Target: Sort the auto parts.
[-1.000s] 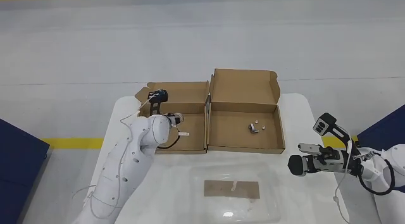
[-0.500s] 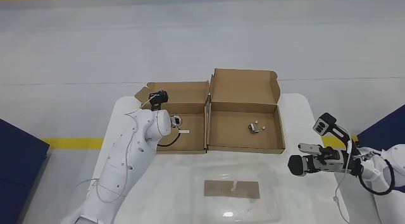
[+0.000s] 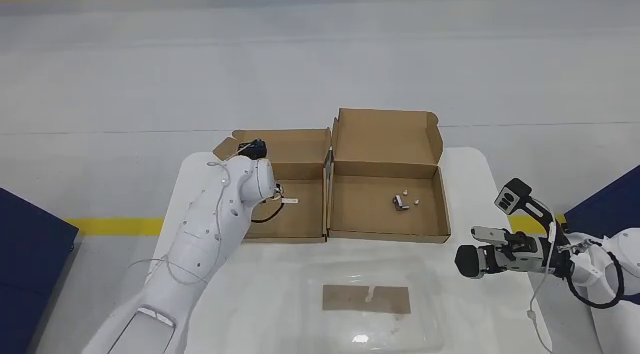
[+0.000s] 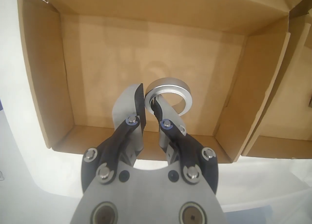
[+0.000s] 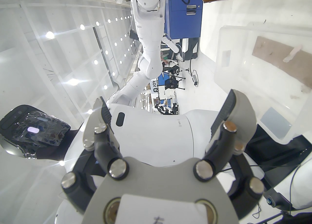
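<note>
Steel, by the look of it: a ring [image 4: 168, 83] hangs clamped in the left claw [image 4: 147, 95]. One finger [image 4: 168, 112] is threaded through its hole and the other [image 4: 126, 103] presses on the outer wall. That pinch across the wall probably suits a smooth round part, since the wall gives two opposing faces and the hole stops it rolling out.

The ring is held above the floor of the left box [image 4: 102, 64], roughly over its middle and apart from the cardboard. Judging by this, the drop-off step is in hand, and opening the claw here should land the ring well inside the walls.

On the counter [image 3: 465, 194] the left box sits at about 11 o'clock and the right box [image 3: 370, 204] touches it at about 12. Small pale parts [image 3: 401, 199] lie in the right box, so each box seems to take one kind.

The right claw [image 5: 167, 98] is spread wide with nothing between its fingers. It is parked off the counter's edge at about 4 o'clock, clear of the boxes and beside the clear bin [image 5: 246, 26] at 6 o'clock.
</note>
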### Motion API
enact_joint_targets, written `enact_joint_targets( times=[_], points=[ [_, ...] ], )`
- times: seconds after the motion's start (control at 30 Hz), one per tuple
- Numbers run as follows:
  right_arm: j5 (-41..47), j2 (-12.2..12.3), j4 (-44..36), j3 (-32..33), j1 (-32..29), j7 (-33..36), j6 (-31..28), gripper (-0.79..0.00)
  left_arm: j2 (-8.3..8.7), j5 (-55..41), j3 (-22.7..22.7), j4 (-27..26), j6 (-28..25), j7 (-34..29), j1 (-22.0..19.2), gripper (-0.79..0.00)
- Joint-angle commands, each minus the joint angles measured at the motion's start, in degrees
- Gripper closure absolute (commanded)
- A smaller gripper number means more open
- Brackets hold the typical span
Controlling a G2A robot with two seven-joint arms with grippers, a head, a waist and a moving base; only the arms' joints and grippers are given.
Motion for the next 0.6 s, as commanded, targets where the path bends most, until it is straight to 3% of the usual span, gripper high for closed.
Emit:
enact_joint_targets(
  times=[0.0,0.37,0.57],
  points=[
    [0.0,0.0,0.0,0.0,0.0,0.0,0.0,-0.785,-0.89,-1.1,1.1,3.9,-0.2,0.2,-1.6,0.0],
    [0.0,0.0,0.0,0.0,0.0,0.0,0.0,-0.785,-5.65,-6.1,5.8,19.3,-1.0,2.9,-6.8,0.0],
    [0.0,0.0,0.0,0.0,0.0,0.0,0.0,-0.785,-5.77,-5.9,6.0,19.6,-0.8,2.9,-7.0,0.0]
  ],
)
